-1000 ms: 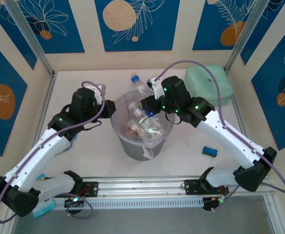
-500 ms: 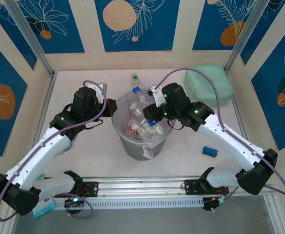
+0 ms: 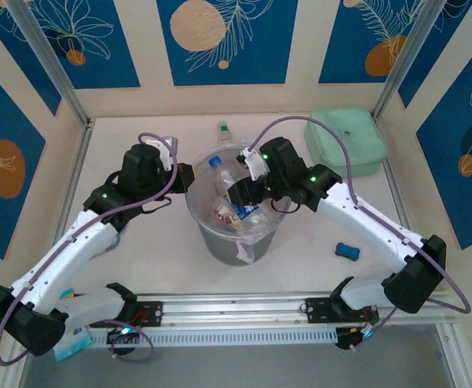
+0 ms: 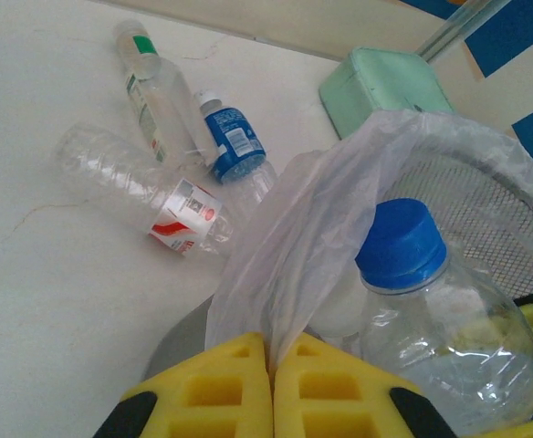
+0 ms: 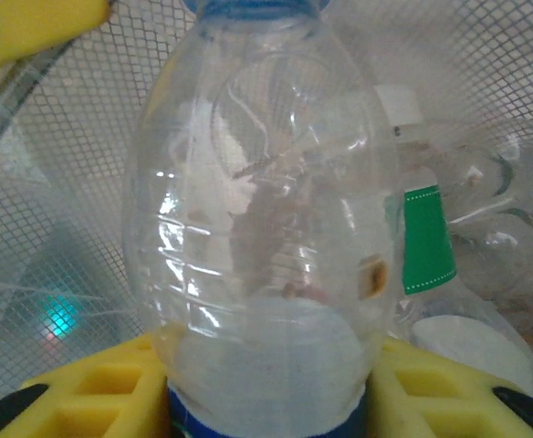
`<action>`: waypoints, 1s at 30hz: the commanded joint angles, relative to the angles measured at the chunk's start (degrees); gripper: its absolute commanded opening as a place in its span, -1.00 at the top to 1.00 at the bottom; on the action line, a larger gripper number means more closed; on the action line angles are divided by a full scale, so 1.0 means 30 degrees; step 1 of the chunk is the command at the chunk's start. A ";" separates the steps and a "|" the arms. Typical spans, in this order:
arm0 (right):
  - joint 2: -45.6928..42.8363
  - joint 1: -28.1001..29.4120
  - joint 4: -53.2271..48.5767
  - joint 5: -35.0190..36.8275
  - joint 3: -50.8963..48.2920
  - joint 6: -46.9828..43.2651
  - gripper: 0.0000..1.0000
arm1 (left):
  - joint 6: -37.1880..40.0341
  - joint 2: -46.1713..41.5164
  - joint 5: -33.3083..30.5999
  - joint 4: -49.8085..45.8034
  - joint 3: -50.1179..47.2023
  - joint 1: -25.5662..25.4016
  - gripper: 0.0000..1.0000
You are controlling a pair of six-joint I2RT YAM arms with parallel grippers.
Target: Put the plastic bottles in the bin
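**Top view.** Bin (image 3: 220,242) at mid-frame, just above the arm bases, with a heap of bottles (image 3: 248,217) inside.
- Left gripper (image 3: 189,174) sits at the bin's left rim, fingers pressed together.
- Right gripper (image 3: 240,194) is over the bin mouth, clasping the blue-cap bottle (image 3: 220,174). The bottle slants, cap toward upper left, above the heap.
- Green-cap bottle (image 3: 223,131) lies on the table (image 3: 139,137) just above the bin.
- Green case (image 3: 345,139) upper right. Blue block (image 3: 347,250) right of the bin, well apart.

**Left wrist.** Left gripper (image 4: 271,351) at bottom centre, yellow pads (image 4: 216,392) shut tight with the bag (image 4: 321,219) pinched between them.
- Blue-cap bottle (image 4: 431,310) lower right, cap up, inside the bag's mouth. The bin (image 4: 495,219) shows as mesh wall behind it.
- Upper left, lying on the table: green-cap bottle (image 4: 148,82), blue-label bottle (image 4: 235,146) and a crumpled red-label bottle (image 4: 148,187). They are bunched close, the last two right against the bag.
- Case (image 4: 385,78) top right.

**Right wrist.** Blue-cap bottle (image 5: 266,210) takes up the centre, cap end at the top edge.
- Right gripper (image 5: 266,374) at the bottom, one yellow pad (image 5: 93,388) either side of the bottle's label end, both against it.
- Bin (image 5: 57,173) mesh all round behind.
- More bottles (image 5: 467,246) to the right below, one with a green label.
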 commanded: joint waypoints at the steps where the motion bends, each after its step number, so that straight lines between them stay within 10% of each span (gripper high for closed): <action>1: 0.0226 -0.0320 -0.3939 0.1734 0.0432 0.0021 -0.10 | 0.0335 0.0558 0.0984 -0.0588 -0.0072 -0.0293 1.00; 14: -0.2731 -0.0517 -0.4027 0.3419 0.3416 -0.1034 -0.75 | 0.0609 0.0929 0.1382 -0.0712 0.0300 -0.0309 1.00; 30: 0.0595 0.0979 -0.1862 0.1086 0.1485 0.0237 0.18 | 0.0405 0.1858 0.1749 -0.0440 0.0808 -0.0720 1.00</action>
